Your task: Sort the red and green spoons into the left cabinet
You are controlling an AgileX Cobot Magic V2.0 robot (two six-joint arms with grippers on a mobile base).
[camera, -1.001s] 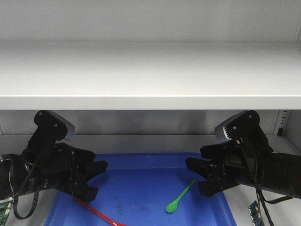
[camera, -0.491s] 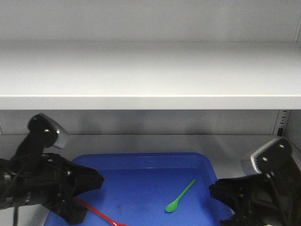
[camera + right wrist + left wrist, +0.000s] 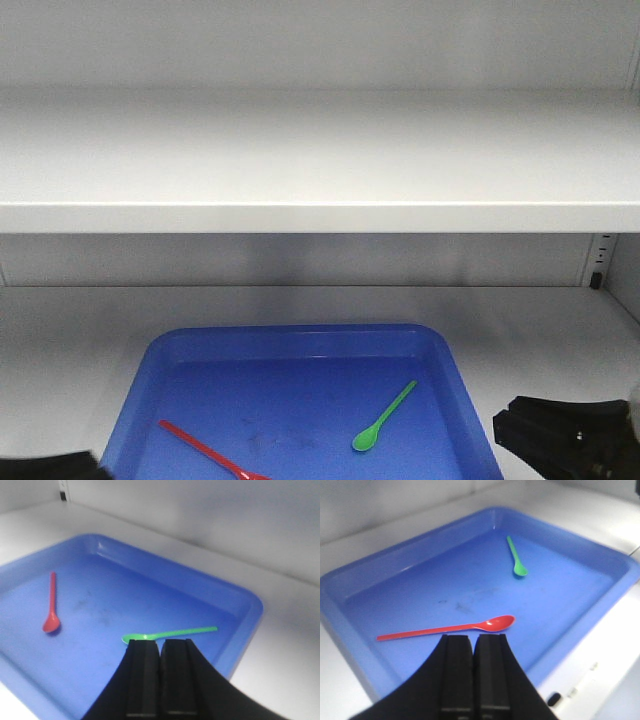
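Observation:
Two spoons lie loose in a blue tray (image 3: 300, 335) on the lower floor of the pale grey cabinet (image 3: 320, 160). In the front view the red spoon (image 3: 210, 452) is at the tray's near left and the green spoon (image 3: 385, 415) at its near right. My left gripper (image 3: 472, 637) is shut with nothing in it, its tips just short of the red spoon (image 3: 450, 628). The right gripper (image 3: 160, 641) is also shut and empty, its tips close to the bowl of the green spoon (image 3: 175, 633). Each wrist view also shows the other spoon: green spoon (image 3: 516, 560), red spoon (image 3: 52, 607).
A wide white shelf spans the cabinet above the tray. A peg-holed rail (image 3: 598, 262) runs down the right back corner. Bare cabinet floor (image 3: 70, 350) lies on both sides of the tray. Part of my right arm (image 3: 570, 440) shows at the bottom right.
Both arms have drawn back and down, almost out of the front view. Neither spoon has moved.

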